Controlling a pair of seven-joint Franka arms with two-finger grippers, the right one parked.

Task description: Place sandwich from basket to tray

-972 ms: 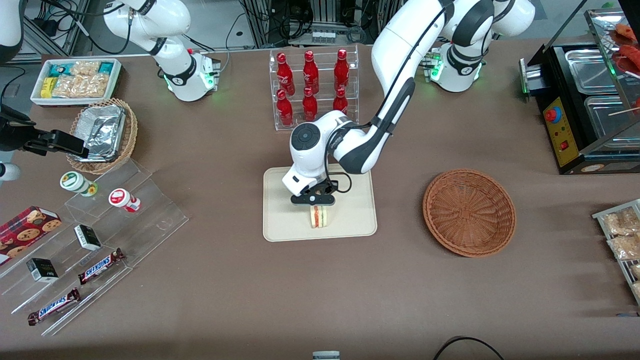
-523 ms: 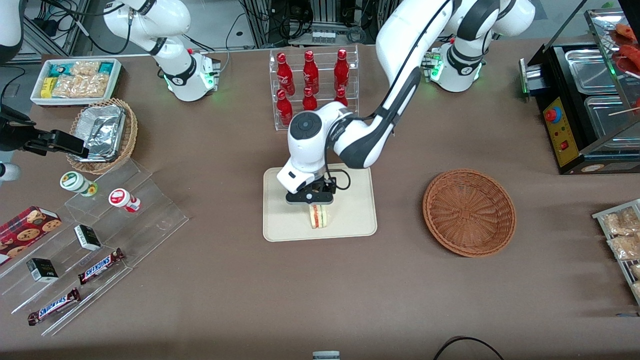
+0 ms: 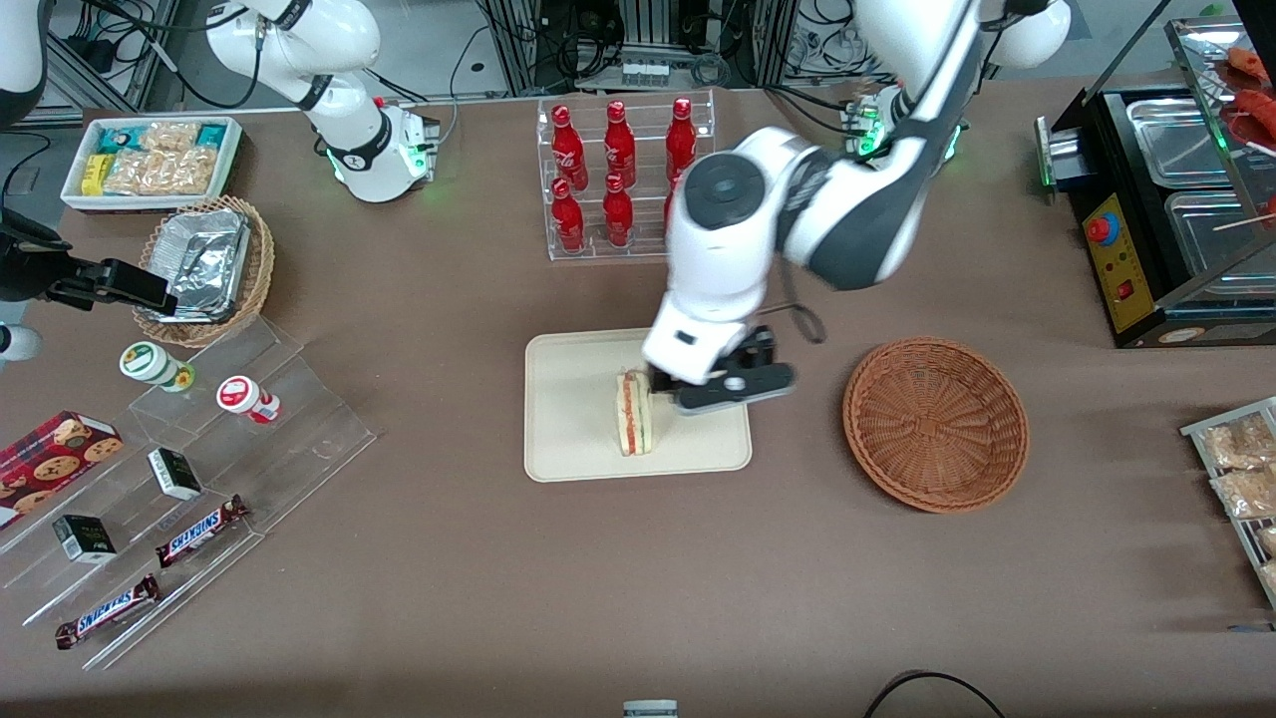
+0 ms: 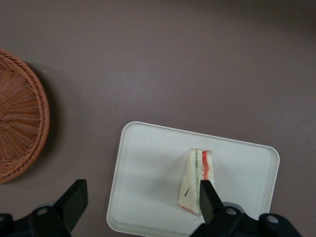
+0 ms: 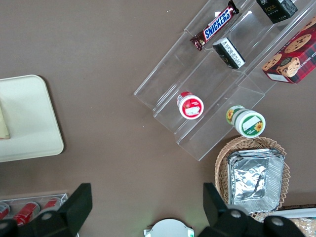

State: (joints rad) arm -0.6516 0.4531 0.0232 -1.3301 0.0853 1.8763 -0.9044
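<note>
The sandwich [image 3: 635, 414] [image 4: 197, 183], a pale wedge with red and green filling, stands on its edge on the cream tray [image 3: 568, 399] [image 4: 148, 163]. My left gripper [image 3: 730, 385] [image 4: 142, 195] hangs open above the tray's edge that faces the basket, beside the sandwich and clear of it. Nothing is between its fingers. The reddish-brown woven basket [image 3: 935, 424] [image 4: 19, 128] sits empty toward the working arm's end of the table. A corner of the tray [image 5: 24, 118] also shows in the right wrist view.
A clear rack of red bottles [image 3: 618, 175] stands farther from the front camera than the tray. A stepped acrylic display [image 3: 199, 449] with snacks, a tan basket with foil containers [image 3: 204, 264] and a white snack bin [image 3: 150, 160] lie toward the parked arm's end. A black food warmer [image 3: 1166, 209] stands at the working arm's end.
The gripper has let go of the sandwich, risen and swung off it toward the basket. The sandwich stays standing on the tray.
</note>
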